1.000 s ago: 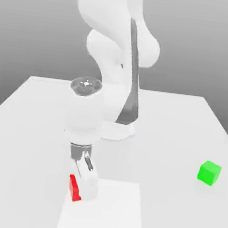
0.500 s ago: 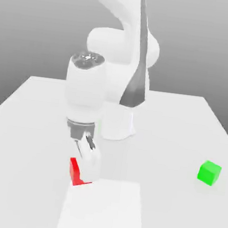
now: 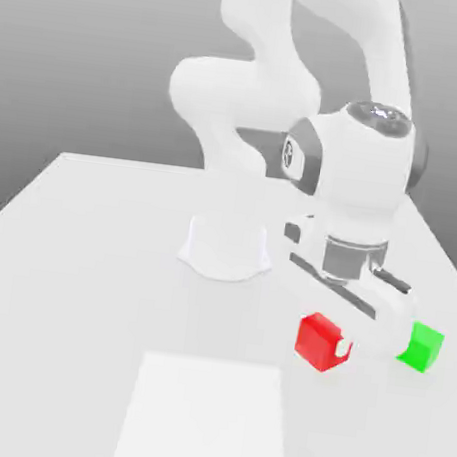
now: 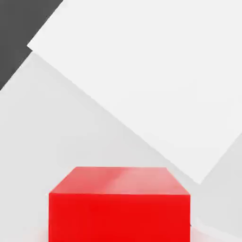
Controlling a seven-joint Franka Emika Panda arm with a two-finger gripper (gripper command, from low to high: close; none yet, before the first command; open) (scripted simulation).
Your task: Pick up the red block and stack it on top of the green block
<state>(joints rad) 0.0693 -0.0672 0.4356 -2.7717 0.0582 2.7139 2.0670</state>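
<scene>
Gripping the red block point(image 3: 322, 342) between closed fingers, with the gripper point(image 3: 340, 345) clamped narrowly on it and carrying it clear above the table point(image 3: 75, 284). Hanging in the exterior view at about four o'clock from the arm's base point(image 3: 225, 252), well in from the table's edge on the exterior view's right. Sitting just beside the red block, at its three o'clock in that view, the green block point(image 3: 422, 347), resting on the table and partly hidden behind the white gripper body. Not yet stacking: red block off to the side of the green one, not over it.

Lying on the table at about seven o'clock from the red block in the exterior view, a paler square patch point(image 3: 205, 421), well apart from both cubes. Bending over from the base, the white arm point(image 3: 350, 172), with its wrist pointing down toward the held cube.

Showing in the hand view, the red block point(image 4: 119, 203) close up, top face and one side face visible, with the pale square patch point(image 4: 156, 75) on the table beyond it, turned at an angle.
</scene>
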